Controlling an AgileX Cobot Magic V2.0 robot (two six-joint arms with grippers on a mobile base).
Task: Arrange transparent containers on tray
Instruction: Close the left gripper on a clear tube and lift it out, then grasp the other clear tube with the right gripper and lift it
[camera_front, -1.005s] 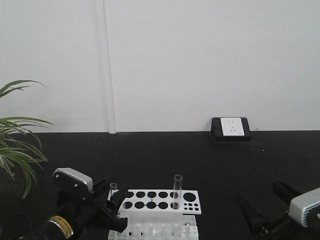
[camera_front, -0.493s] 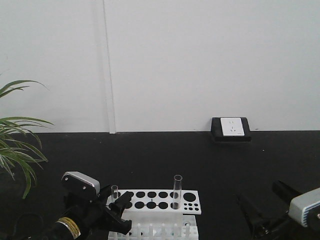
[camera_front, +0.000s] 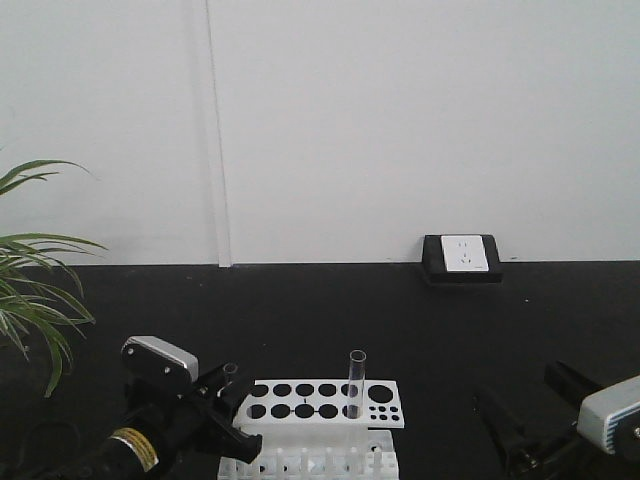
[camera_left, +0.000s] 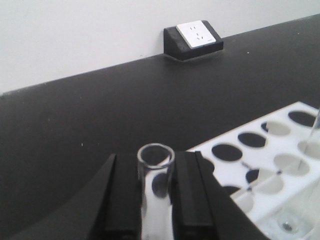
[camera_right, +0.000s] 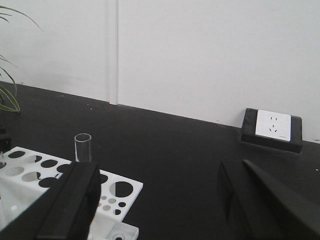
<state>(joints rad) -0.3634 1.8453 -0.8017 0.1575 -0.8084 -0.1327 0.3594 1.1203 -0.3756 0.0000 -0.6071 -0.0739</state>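
My left gripper (camera_left: 156, 167) is shut on a slim clear test tube (camera_left: 156, 200), one of the transparent containers, gripping it just below its rimmed mouth. The tube's lower end is hidden. In the front view this gripper (camera_front: 226, 392) and tube (camera_front: 230, 370) are at the left end of the white rack (camera_front: 380, 415). A wider test tube (camera_front: 356, 385) stands upright in a rack hole; the right wrist view shows this wider tube (camera_right: 82, 147) too. My right gripper (camera_right: 160, 200) is open and holds nothing, to the right of the rack. The tray is out of view.
The white rack (camera_right: 122, 192) has several round holes and sits on a black tabletop. A black-and-white power outlet (camera_front: 461, 256) sits by the white back wall. Plant leaves (camera_front: 35, 300) reach in from the left.
My left gripper with the slim tube has shifted slightly to the right along the rack's left end. The right arm and the wider tube have not moved.
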